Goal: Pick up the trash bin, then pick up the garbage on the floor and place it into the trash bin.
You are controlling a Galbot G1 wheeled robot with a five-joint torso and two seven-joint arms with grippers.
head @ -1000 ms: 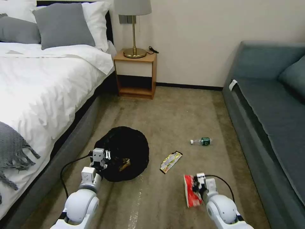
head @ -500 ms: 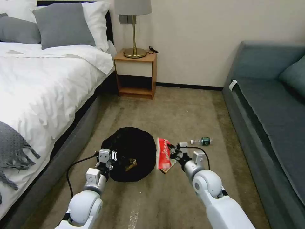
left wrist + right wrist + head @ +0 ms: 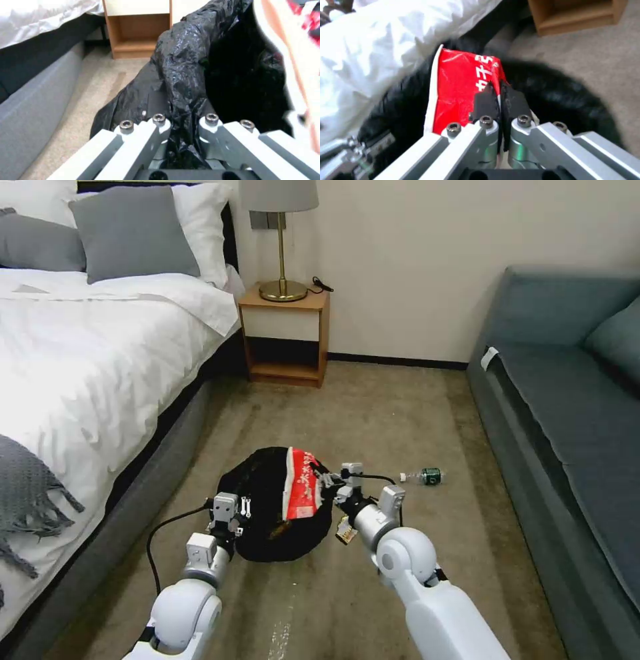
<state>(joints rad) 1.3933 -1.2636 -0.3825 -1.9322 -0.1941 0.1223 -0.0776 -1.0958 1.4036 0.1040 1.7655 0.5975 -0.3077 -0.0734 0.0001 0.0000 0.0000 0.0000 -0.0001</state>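
Now, on the left, the trash bin (image 3: 277, 507) is held up by its near rim, where the left pincer (image 3: 230, 511) is pressed together on a fold of the black liner; in the left wrist view the crinkled plastic is seen bunched between the jaws (image 3: 181, 140). Over the last second the bin has been shifted a little toward the middle of the floor (image 3: 400, 407), while the red-and-white packet (image 3: 301, 492) has been carried from low at the right, near the sofa (image 3: 573, 400), up and across until it hangs over the bin's dark mouth. It is pinched on edge by the right pincer (image 3: 325, 481), whose black pads (image 3: 485, 101) are closed nearly flat on the foil. From this it is judged that the packet is ready to be let go into the bin. Farther right, the yellow-black wrapper (image 3: 345, 533) is partly hidden under the right arm, and the small bottle (image 3: 423, 476) is left lying on the carpet, so two pieces remain to be gathered.
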